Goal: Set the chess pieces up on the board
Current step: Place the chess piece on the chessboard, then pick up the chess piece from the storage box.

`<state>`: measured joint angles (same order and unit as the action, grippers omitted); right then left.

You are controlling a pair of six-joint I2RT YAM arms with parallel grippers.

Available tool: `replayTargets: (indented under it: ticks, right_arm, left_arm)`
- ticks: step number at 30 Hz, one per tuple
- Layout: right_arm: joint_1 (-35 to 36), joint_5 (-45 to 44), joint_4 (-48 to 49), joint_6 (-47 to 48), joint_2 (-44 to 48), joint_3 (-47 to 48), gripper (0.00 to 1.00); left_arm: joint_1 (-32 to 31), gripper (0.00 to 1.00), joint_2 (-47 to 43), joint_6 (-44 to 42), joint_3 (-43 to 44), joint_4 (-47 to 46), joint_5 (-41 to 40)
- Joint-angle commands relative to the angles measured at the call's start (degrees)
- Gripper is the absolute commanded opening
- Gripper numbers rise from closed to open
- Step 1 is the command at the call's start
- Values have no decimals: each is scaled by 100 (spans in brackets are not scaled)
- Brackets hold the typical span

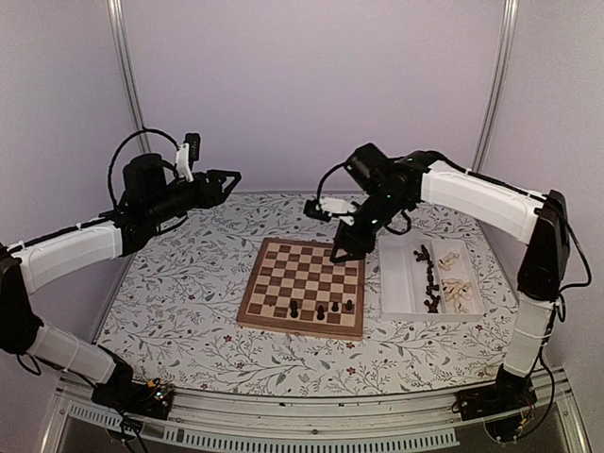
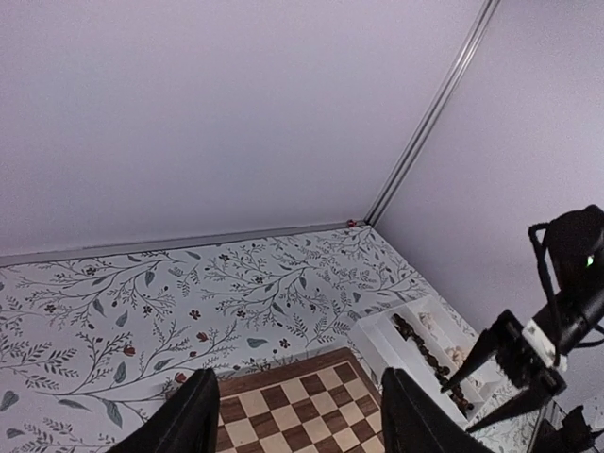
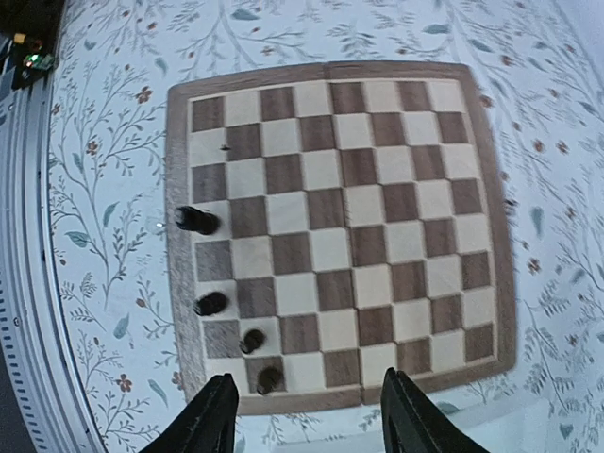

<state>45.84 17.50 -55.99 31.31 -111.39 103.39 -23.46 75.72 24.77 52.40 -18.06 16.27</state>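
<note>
**Fig.** Clearance around board (image 1: pixel 283 274), seen from the arms' side.

**Obstacles:**
- Four dark pieces (image 1: pixel 320 312) stand along board's near edge, mid to R corner.
- R gripper (image 1: pixel 337 253) hangs over board's far-R squares, jaws apart, nothing between. R arm (image 1: pixel 472 200) spans the air above the white tray (image 1: pixel 392 283).
- Tray sits just R of board, w/ loose pieces (image 1: pixel 431 276) in its compts.
- L gripper (image 1: pixel 232 176) is raised well off board's far-L corner, jaws apart.

**Free:**
- All other squares are bare, reachable from above.
- Patterned cloth (image 1: pixel 179 293) lies open L of, near & beyond board.

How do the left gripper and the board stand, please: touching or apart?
Apart. The top view shows the left gripper held high over the tablecloth, clear of the board's far left corner.
</note>
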Motion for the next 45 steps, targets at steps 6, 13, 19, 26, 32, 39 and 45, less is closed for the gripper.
replayTargets:
  ticks: [6, 13, 19, 26, 32, 39, 45]
  right_arm:
    - [-2482, -293, 1114, -172, 1723, -2366, 50]
    - [-3148, -979, 1946, -234, 1519, -3381, 38]
    - [-3358, -1189, 2242, -210, 809, -3054, 33]
    - [-3369, -1322, 2255, -300, -124, -2313, 32]
    - [-3371, -1529, 2281, -309, -579, -2096, 32]
    - [-3371, -1410, 2261, -292, -779, -2130, 33]
    - [-3364, -1338, 2111, -346, -820, -2152, 29]
  left_arm:
    - [-202, 58, 429, -677, 761, 880, 248]
    - [-390, 55, 1074, -744, 1088, 1069, 879]
    - [-461, 53, 1311, -872, 1179, 1211, 958]
    - [-475, 54, 1374, -901, 1215, 1262, 1014]
    - [-537, 54, 1375, -945, 1250, 1320, 1062]
    - [-556, 53, 1388, -962, 1264, 1349, 1078]
    - [-586, 54, 1376, -989, 1307, 1414, 1103]
